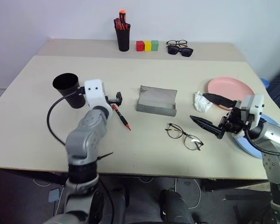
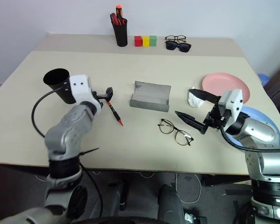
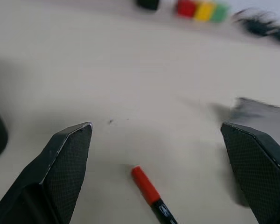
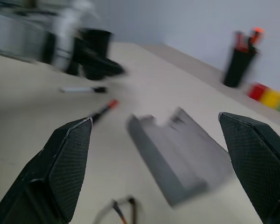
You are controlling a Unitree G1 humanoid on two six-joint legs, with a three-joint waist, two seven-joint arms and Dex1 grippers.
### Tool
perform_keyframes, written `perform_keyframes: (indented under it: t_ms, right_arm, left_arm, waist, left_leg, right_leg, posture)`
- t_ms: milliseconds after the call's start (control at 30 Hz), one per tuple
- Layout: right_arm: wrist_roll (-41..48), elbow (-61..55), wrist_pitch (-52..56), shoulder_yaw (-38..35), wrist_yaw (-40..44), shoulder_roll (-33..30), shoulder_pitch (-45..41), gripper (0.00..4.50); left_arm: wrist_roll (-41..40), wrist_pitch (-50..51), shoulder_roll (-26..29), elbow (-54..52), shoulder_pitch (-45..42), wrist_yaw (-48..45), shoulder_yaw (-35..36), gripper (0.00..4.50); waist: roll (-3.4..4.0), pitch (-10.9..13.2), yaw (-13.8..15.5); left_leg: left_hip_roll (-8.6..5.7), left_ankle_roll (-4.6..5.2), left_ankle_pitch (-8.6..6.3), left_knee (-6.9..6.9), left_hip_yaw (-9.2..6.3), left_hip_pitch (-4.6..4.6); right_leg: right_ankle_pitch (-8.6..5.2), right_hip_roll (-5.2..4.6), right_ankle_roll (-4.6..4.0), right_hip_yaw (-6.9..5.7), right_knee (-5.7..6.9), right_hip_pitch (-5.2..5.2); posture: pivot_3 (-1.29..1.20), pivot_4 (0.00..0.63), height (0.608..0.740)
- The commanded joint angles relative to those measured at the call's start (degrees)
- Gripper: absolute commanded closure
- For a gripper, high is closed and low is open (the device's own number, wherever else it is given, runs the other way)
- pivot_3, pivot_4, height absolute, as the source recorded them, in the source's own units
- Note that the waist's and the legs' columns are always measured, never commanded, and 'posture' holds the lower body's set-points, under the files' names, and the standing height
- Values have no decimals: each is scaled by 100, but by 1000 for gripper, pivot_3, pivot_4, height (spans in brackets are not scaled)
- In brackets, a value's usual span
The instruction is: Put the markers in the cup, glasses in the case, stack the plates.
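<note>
Left gripper (image 3: 158, 154), jaws spread, hovers over slim red marker (image 1: 121, 116); right gripper (image 1: 210, 112) is spread wide too, empty. Risk: fingertip nudges it rolling toward grey hinged case (image 1: 157, 100).

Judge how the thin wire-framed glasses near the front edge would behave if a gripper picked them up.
The glasses have a very thin wire frame, so they are probably light and would likely flex or bend under a hard squeeze. They lie flat on the table with arms folded, so a thick finger may struggle to get under them. Clear lenses look scratch-prone.
</note>
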Motion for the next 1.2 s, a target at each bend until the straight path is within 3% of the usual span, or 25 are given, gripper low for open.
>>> perform_keyframes:
  t_ms: [33,333,800,1200]
  right_arm:
    - [191,-171,36,15,154,-73,-129,81]
    - [172,-328,89,104,103,-38,-213,81]
    - [237,-429,184,-42,138,-141,-71,81]
    - [289,-305,174,-162,438,-334,105,81]
  left_arm:
    - [140,293,-188,449,-419,443,302,0]
    - [236,208,-546,1623,-1145,1059,779,0]
    - [178,1653,-1153,1345,-1468,1898,1673,0]
    - [120,2060,-1523,1324,-1627,2185,2006,0]
  waist:
    - [-6,3,-5]
    - [-16,9,-2]
    - [-18,11,-13]
    - [-18,11,-14]
  left_leg:
    - [-1,0,0,-1,0,0]
    - [0,-3,0,-1,0,-1]
    - [0,-5,0,-4,3,-2]
    - [0,-6,0,-3,3,-1]
  right_leg:
    - [-1,0,2,0,0,0]
    - [-1,0,3,0,10,-8]
    - [7,-1,16,0,9,-12]
    - [7,-1,16,0,10,-11]
  posture:
    - [0,150,740]
    - [0,150,740]
    - [0,150,740]
    - [0,150,740]
